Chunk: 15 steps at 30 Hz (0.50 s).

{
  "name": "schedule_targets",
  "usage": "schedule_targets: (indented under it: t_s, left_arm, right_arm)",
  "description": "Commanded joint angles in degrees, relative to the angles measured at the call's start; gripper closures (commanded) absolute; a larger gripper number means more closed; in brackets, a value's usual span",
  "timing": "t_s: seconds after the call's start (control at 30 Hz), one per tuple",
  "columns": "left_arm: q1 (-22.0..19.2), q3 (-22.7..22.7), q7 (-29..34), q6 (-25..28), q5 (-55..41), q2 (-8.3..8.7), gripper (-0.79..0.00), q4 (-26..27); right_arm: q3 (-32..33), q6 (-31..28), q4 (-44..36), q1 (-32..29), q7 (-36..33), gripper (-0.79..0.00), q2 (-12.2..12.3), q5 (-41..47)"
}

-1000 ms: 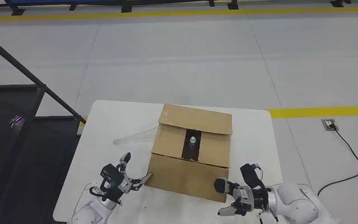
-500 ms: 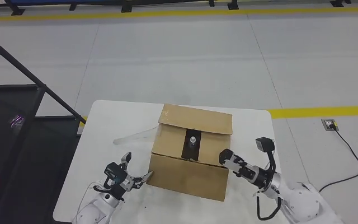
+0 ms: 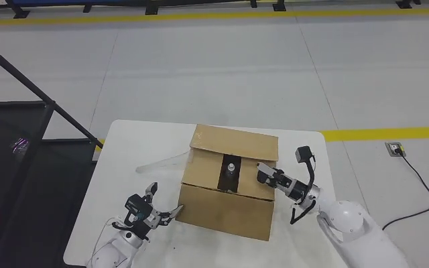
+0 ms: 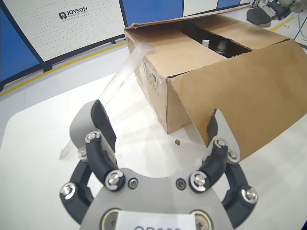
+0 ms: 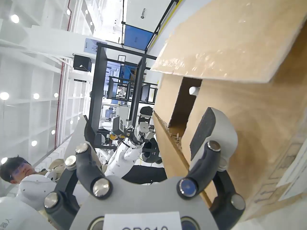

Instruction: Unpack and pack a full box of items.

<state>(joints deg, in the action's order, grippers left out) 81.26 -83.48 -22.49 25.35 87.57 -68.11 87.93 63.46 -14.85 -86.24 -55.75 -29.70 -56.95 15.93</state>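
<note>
Wall panels (image 4: 74, 13): a logo and wordmark are showing on white and blue boards, well beyond the left gripper (image 4: 156, 111).
Box side (image 4: 150, 77): small printed symbols are facing out ahead of that gripper, too small to read.
Wrist stickers (image 4: 153, 223): characters are running off the edge behind each gripper.
Shipping label (image 5: 293, 168): faint print is sitting just beside the right gripper (image 5: 147, 118), unreadable.
</note>
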Motion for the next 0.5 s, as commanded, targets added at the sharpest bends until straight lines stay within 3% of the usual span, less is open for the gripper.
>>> schedule_targets:
  t_s: [0.0,0.2,0.47]
  left_arm:
    - [0.0,0.0,0.0,0.0,0.0,0.0,-0.785,0.0]
    - [0.0,0.0,0.0,0.0,0.0,0.0,-0.785,0.0]
    - [0.0,0.0,0.0,0.0,0.0,0.0,-0.785,0.0]
  right_arm:
    - [-0.76,-0.18,1.17,1.29,2.7,-0.785,-0.57,-0.18]
    - [-2.76,-4.25,4.65,5.11,10.39,-0.785,-2.38,-2.06]
    - [-6.69,-0.32,14.11,15.73,20.27,-0.785,-5.53,-8.28]
